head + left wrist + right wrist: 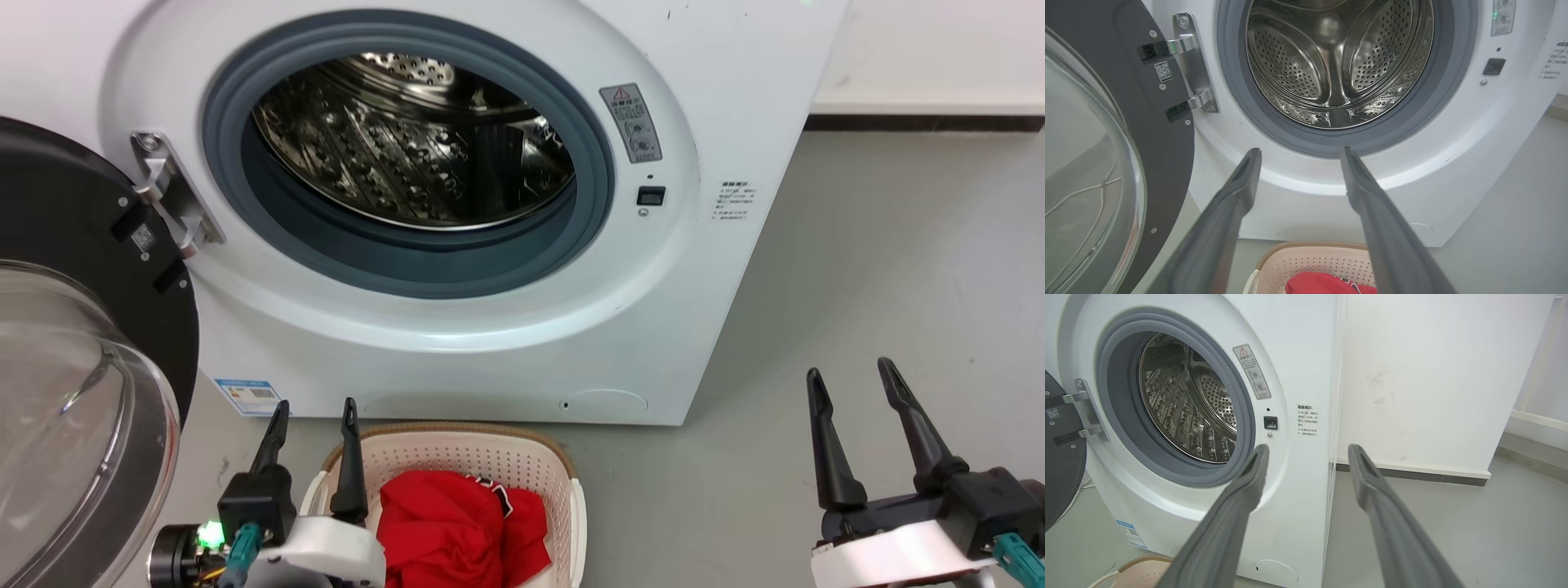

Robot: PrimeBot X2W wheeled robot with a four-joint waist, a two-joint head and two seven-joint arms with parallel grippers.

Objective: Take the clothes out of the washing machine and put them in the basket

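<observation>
1. A smooth, matte grey floor (898, 269) spreads across the room, evenly lit, with a few small dark specks.
2. A plain white wall (1433, 375) rises behind it, bright and bare.
3. Faint grey scuff marks (1382, 388) smudge that wall partway up.
4. Along the wall's foot runs a white skirting (922, 104), with a dark strip (922, 122) beneath it touching the floor.
5. At the right edge of the right wrist view, a second pale wall (1547, 355) meets the first at a corner, above a low white ledge (1535, 422).
</observation>
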